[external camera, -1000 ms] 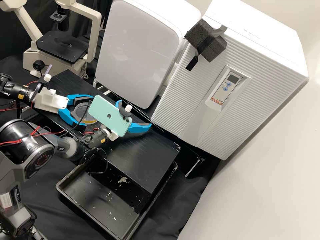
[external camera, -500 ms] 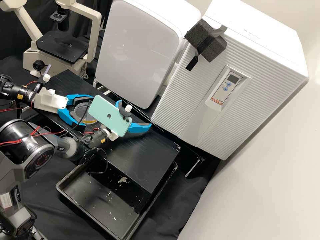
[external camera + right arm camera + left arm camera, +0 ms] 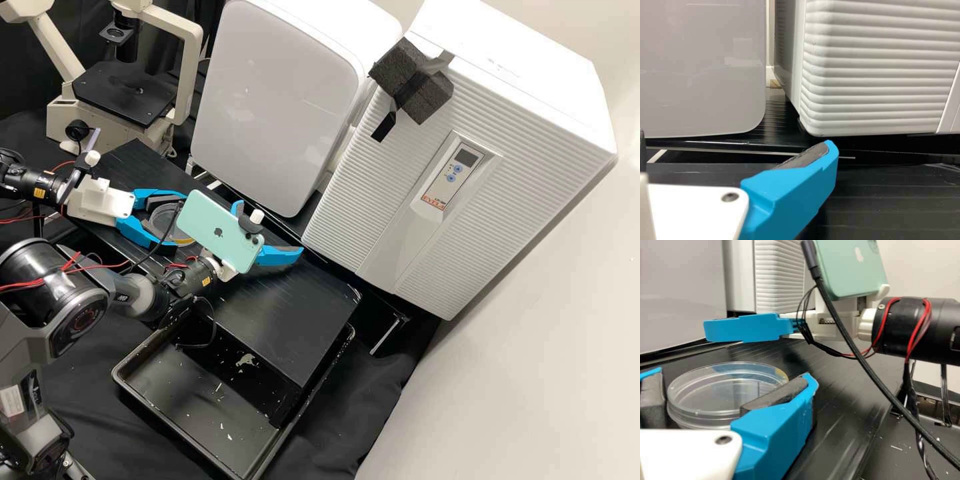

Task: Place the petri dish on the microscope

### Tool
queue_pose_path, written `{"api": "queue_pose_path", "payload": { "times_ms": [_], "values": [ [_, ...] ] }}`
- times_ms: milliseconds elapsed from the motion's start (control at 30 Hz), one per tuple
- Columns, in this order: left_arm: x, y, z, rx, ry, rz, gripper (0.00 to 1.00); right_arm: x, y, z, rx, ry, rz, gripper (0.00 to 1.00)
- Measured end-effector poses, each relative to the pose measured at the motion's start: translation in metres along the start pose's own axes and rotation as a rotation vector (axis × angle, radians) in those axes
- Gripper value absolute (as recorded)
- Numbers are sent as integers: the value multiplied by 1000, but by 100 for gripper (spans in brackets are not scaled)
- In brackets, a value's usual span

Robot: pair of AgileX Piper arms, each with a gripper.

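Petri dish (image 3: 705,392) between the left pincer's (image 3: 180,220) fingers — standing apart, around it.

In the left wrist view we've got a clear, round petri dish (image 3: 715,395) within the left gripper (image 3: 175,219), standing level over the black ridged board (image 3: 840,425); can't tell if they touch. Farther off, the right gripper (image 3: 269,231), one blue finger (image 3: 745,328) seen side-on, with a mint-green phone (image 3: 850,265) at its white mount. We see a black braided cable (image 3: 855,355) passing in front, red wires (image 3: 926,315) on the dark arm (image 3: 940,340), a pale grey panel (image 3: 682,290) and a white ridged cabinet (image 3: 780,275) behind, pale flecks (image 3: 896,447) off beyond the board's edge.
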Motion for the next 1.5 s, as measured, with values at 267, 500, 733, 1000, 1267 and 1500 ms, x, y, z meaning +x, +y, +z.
{"api": "queue_pose_path", "payload": {
  "times_ms": [267,500,733,1000,1267,1500],
  "values": [
    [-1,-1,0,-1,0,-1,0,0,0,0,0,0,0,100],
    [-3,1,-2,4,3,-1,0,0,0,0,0,0,0,100],
    [-23,10,-17,8,59,-2,0,0,0,0,0,0,0,100],
    [-68,34,-54,-8,256,19,0,0,0,0,0,0,0,100],
    [-117,58,-76,-83,410,130,0,0,0,0,0,0,0,100],
    [-145,72,-90,-111,487,212,0,0,0,0,0,0,0,100]
  ]
}}
